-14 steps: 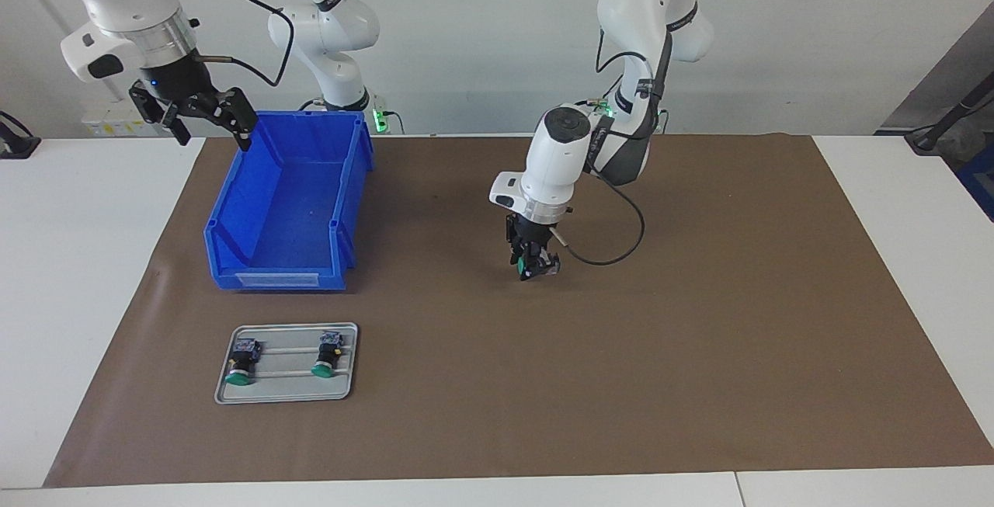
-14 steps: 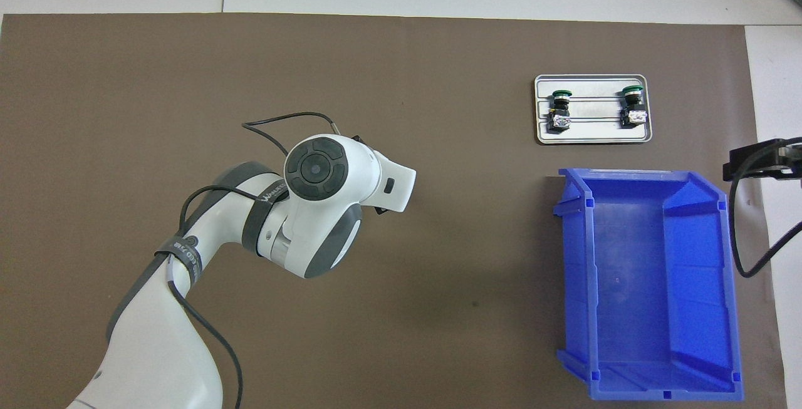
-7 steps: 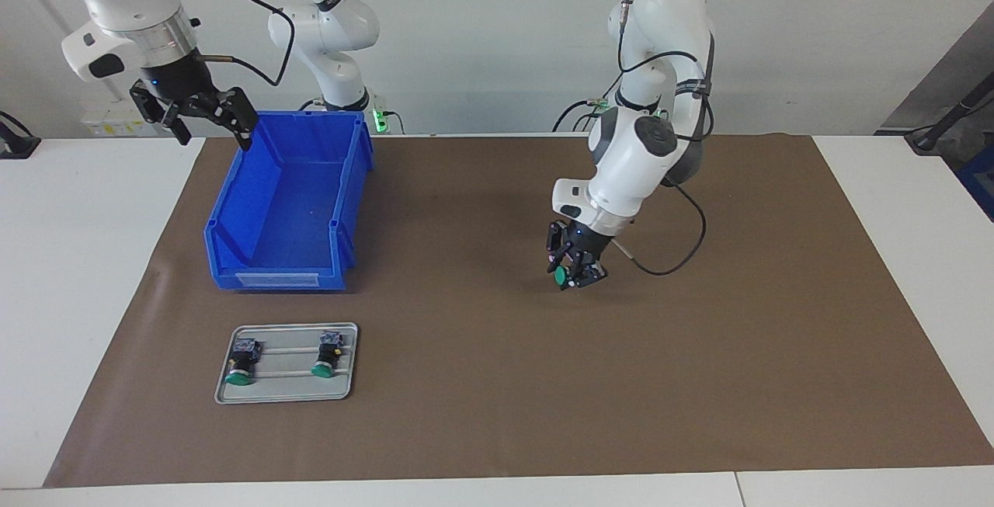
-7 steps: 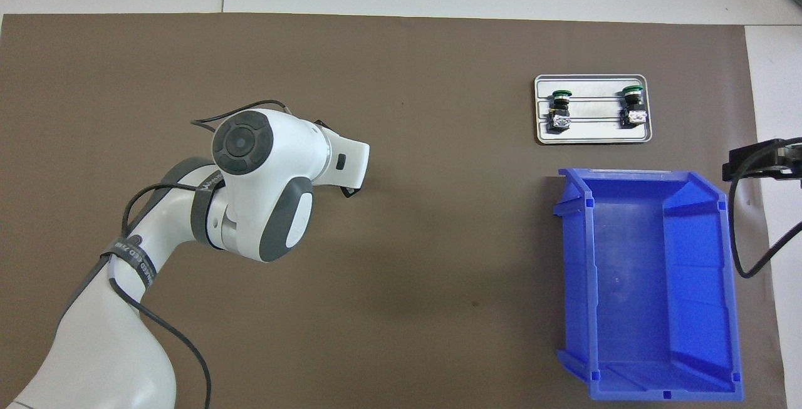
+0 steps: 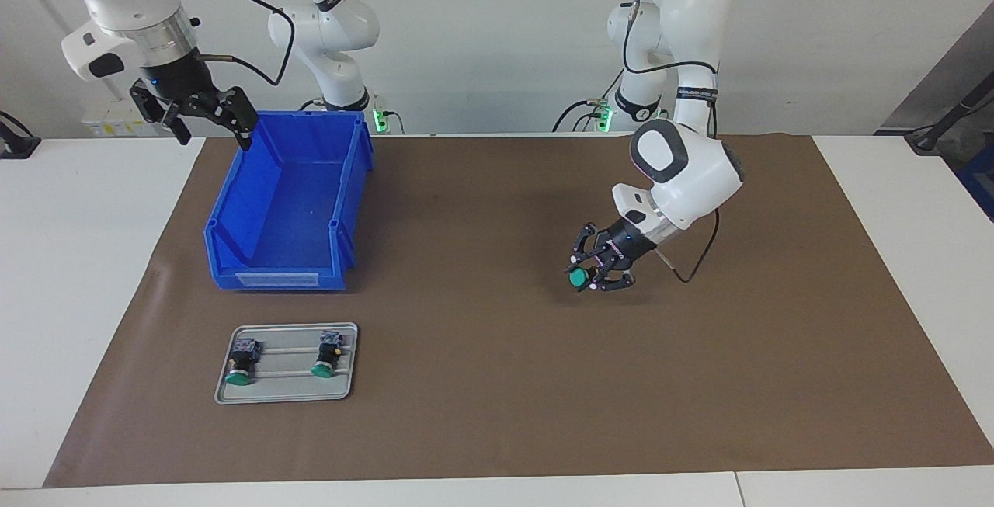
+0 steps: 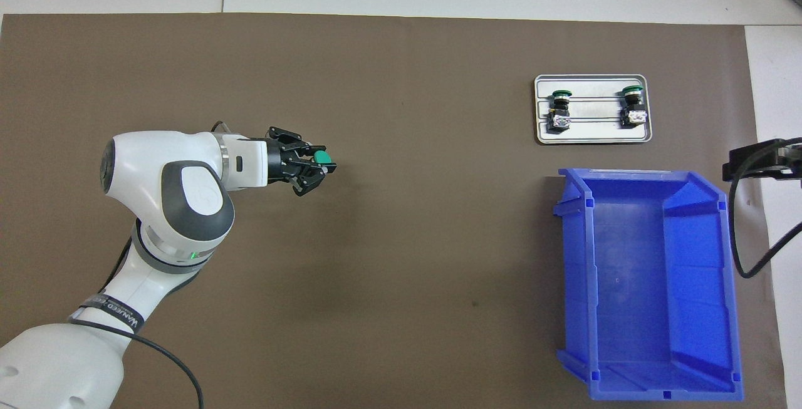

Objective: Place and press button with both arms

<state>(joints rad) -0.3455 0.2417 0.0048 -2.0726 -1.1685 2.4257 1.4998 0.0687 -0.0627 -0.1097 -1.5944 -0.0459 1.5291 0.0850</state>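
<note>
My left gripper (image 5: 596,268) (image 6: 311,169) is shut on a green-capped button (image 5: 578,279) (image 6: 323,158). It holds it tilted a little above the middle of the brown mat (image 5: 505,383), cap pointing toward the right arm's end of the table. Two more buttons (image 5: 241,363) (image 5: 326,355) lie on a grey tray (image 5: 283,393) (image 6: 592,138) farther from the robots than the blue bin. My right gripper (image 5: 194,111) (image 6: 749,161) waits in the air by the blue bin's corner farthest from the robots.
An empty blue bin (image 5: 291,200) (image 6: 648,284) stands at the right arm's end of the mat. White table (image 5: 70,258) surrounds the mat.
My left arm has swung toward its own end of the table with the button, and its wrist has tilted from pointing down to a slant. The right arm has not moved.
</note>
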